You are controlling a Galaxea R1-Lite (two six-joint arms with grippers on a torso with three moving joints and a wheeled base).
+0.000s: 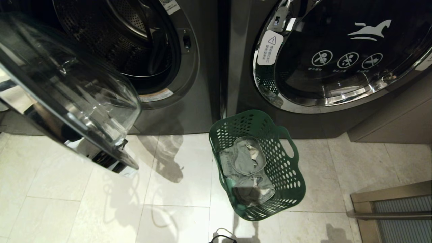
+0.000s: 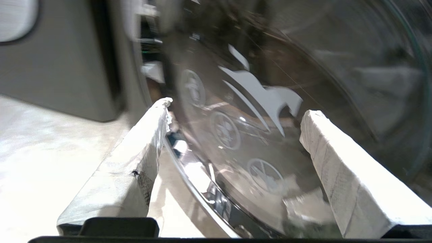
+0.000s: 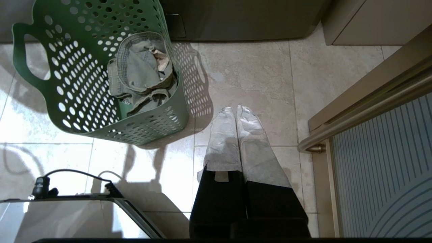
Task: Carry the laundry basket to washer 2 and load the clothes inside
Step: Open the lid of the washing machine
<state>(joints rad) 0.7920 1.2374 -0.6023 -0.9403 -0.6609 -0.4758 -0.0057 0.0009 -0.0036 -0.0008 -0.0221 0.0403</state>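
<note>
Washers: two front-loaders are standing side by side across the top of the head view, the left washer (image 1: 189, 84) at 11 o'clock and the right washer (image 1: 243, 67) at 1 o'clock.
Doors: two; the open door (image 1: 67, 91) of the left machine is swinging out toward 9 o'clock with its drum (image 1: 111, 37) showing, while the closed door (image 1: 341, 54) of the right machine is sitting shut, bearing a white horse mark and three round icons.
Laundry basket: one green basket (image 1: 287, 175) is standing on the tiled floor (image 1: 67, 209) just below centre, at about 6 o'clock, in front of the gap between the machines; its walls are perforated with oval holes and it has cut-out handles.
Clothes: one bundle of grey-green denim (image 1: 243, 162) is lying crumpled inside the basket, with a pale scrap showing in its folds.
Left gripper: the left gripper (image 2: 236, 111) is hanging with its white-wrapped fingers spread wide and empty, close before a glass door with the horse mark.
Right gripper: the right gripper (image 3: 236, 109) is pointing down at the floor with fingers pressed together, empty, at 3 o'clock of the basket and apart from it.
Cable: one black cable (image 3: 67, 175) is arching from the robot's own body, below the basket in the head view.
</note>
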